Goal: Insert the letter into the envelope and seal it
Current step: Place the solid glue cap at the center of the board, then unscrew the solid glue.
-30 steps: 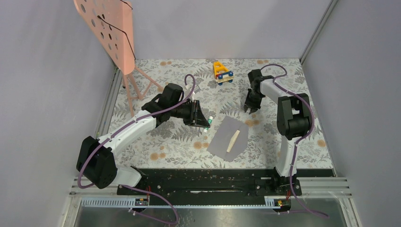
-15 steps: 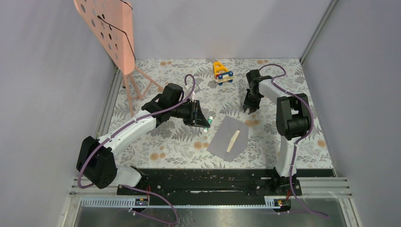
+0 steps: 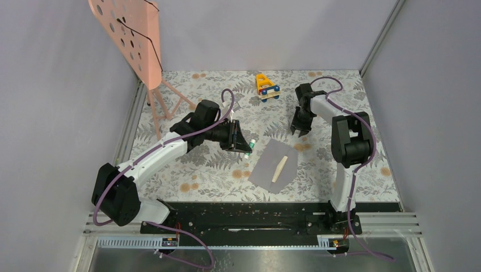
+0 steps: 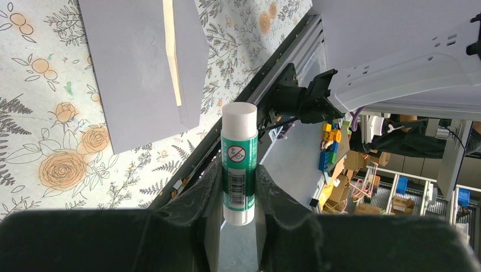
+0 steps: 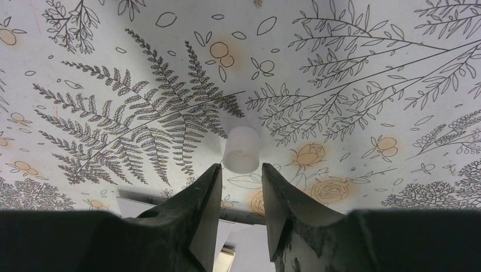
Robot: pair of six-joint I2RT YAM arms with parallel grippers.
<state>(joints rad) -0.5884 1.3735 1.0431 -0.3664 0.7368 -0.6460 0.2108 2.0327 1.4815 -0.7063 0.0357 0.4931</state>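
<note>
Envelope (image 3: 264, 170) near left pincer (image 3: 248, 147)

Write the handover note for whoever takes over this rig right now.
Left gripper: shut on the glue stick, just left of the envelope.
Right gripper: low over the far side of the table, fingertips flanking a small white cap; grip unclear.
Done: a tan strip shows at the envelope's opening, probably the letter already inside.
Left: glue the flap and press it down; it does not look sealed.
</note>
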